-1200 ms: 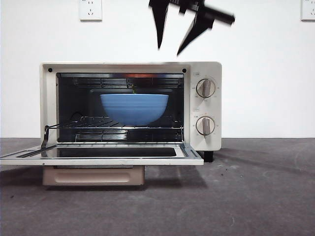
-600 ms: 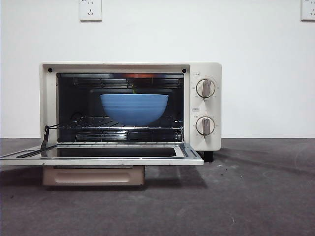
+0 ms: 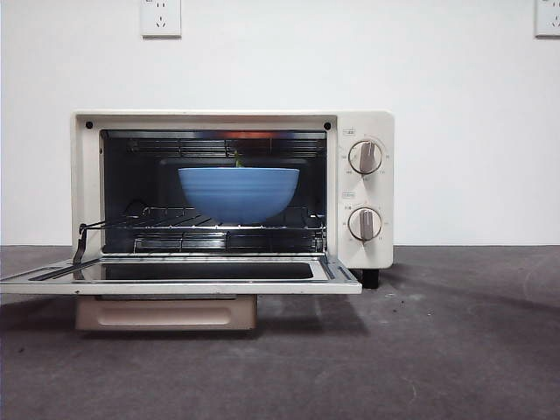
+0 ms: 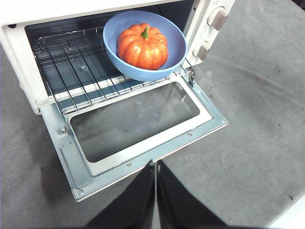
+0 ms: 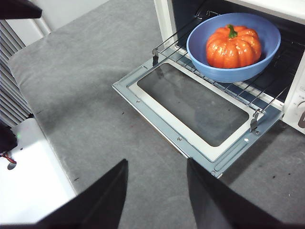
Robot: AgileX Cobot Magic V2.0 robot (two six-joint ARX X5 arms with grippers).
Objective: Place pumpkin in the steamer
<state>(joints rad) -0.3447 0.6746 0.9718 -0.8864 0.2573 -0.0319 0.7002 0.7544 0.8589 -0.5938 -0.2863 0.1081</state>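
A plain white wall [image 3: 472, 131] closes the scene behind, evenly lit and without shadow patterns. Two white wall sockets sit high on it, one socket [image 3: 161, 17] toward the left and another socket [image 3: 547, 17] at the right edge. The table [image 3: 437, 350] is covered in a dark grey, felt-like cloth with faint scuffs and small specks. In the right wrist view a white panel [image 5: 33, 167] lies at the cloth's edge, and beside it stands a ribbed grey surface [image 5: 12, 81].
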